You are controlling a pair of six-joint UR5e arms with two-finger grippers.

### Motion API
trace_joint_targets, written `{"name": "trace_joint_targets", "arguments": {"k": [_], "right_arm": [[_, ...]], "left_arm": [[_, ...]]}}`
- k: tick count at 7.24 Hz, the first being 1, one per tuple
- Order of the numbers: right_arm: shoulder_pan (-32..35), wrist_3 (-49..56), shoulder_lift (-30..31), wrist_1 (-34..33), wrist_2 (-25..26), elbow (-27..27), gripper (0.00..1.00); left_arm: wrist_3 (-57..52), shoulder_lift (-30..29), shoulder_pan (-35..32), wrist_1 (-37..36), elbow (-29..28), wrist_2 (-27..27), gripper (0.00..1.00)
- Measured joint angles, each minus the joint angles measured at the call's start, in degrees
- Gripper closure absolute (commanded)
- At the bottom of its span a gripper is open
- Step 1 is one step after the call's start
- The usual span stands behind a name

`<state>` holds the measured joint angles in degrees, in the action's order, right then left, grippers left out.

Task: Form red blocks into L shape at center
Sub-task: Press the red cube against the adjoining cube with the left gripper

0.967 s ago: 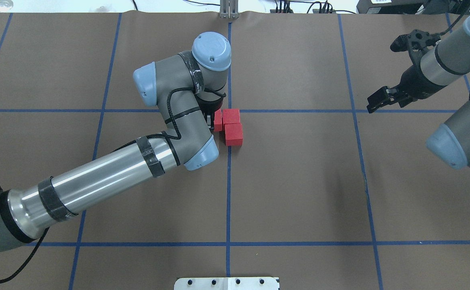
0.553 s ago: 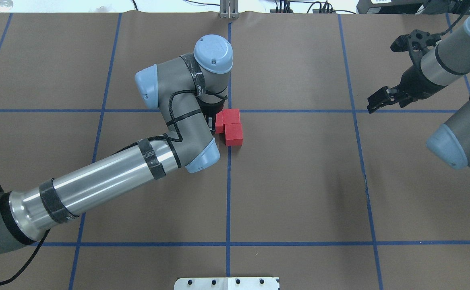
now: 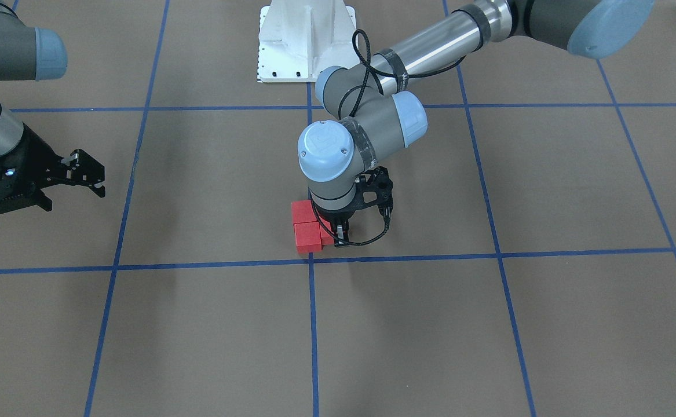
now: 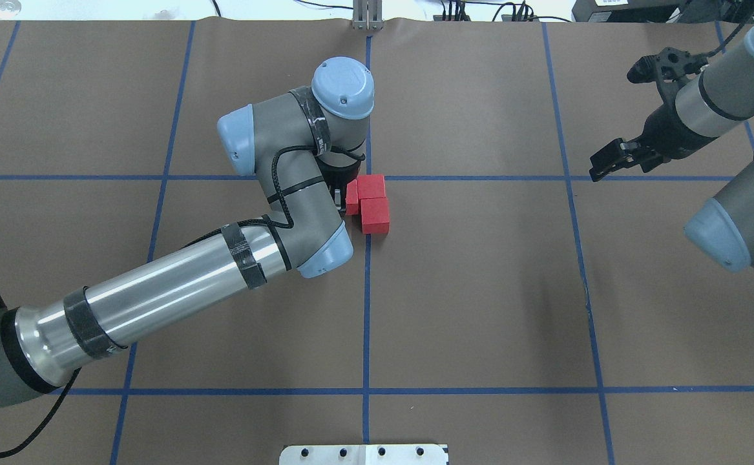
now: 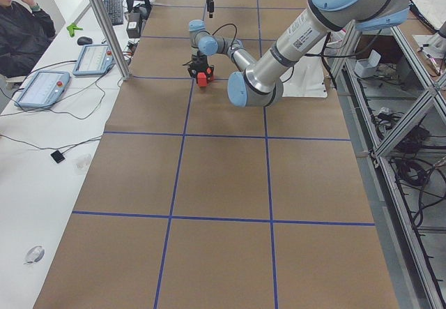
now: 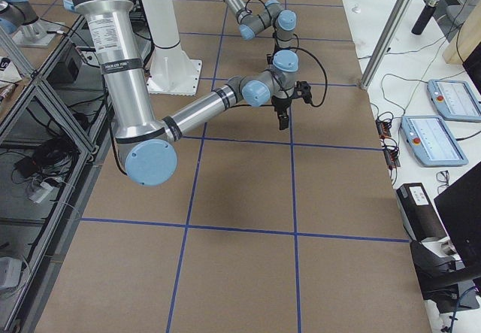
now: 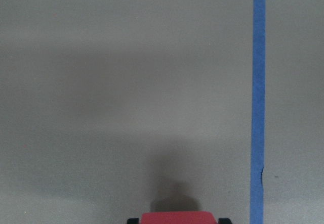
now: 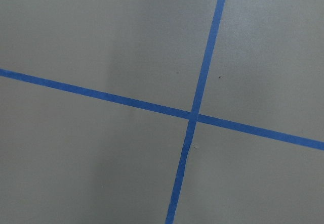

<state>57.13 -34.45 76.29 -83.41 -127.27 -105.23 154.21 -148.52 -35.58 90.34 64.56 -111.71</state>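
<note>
Three red blocks lie just on my side of the center crossing (image 4: 367,177). Two of them (image 4: 371,186) (image 4: 375,215) touch, one behind the other. The third (image 4: 351,196) sits against their left side, half hidden under my left wrist. My left gripper (image 4: 344,195) is shut on this third block at table level. The left wrist view shows the block's top (image 7: 177,217) between the black fingertips (image 7: 132,220). In the front view the blocks (image 3: 307,236) stand beside the left gripper (image 3: 338,233). My right gripper (image 4: 625,113) is open and empty, far to the right.
The white robot base plate (image 3: 306,40) is at the near table edge (image 4: 364,454). The right wrist view shows another tape crossing (image 8: 194,116) on bare brown paper. An operator (image 5: 21,23) and tablets (image 5: 42,89) are beyond the far table edge.
My left arm has shifted slightly with the third block, which was already against the other two. The right arm has barely moved.
</note>
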Motion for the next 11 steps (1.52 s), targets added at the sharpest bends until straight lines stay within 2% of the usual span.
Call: {"name": "trace_joint_targets", "arguments": {"k": [3,7,11], "right_arm": [[0.0,0.0,0.13,0.0,0.0,-0.05,0.01],[0.0,0.0,0.18,0.0,0.0,-0.1,0.01],[0.0,0.0,0.18,0.02,0.0,-0.1,0.01]], "left_arm": [[0.04,0.01,-0.1,-0.06,-0.03,0.0,0.42],[-0.04,-0.01,-0.1,0.06,-0.02,0.0,0.38],[-0.35,-0.01,-0.1,0.1,-0.05,0.0,0.38]]}}
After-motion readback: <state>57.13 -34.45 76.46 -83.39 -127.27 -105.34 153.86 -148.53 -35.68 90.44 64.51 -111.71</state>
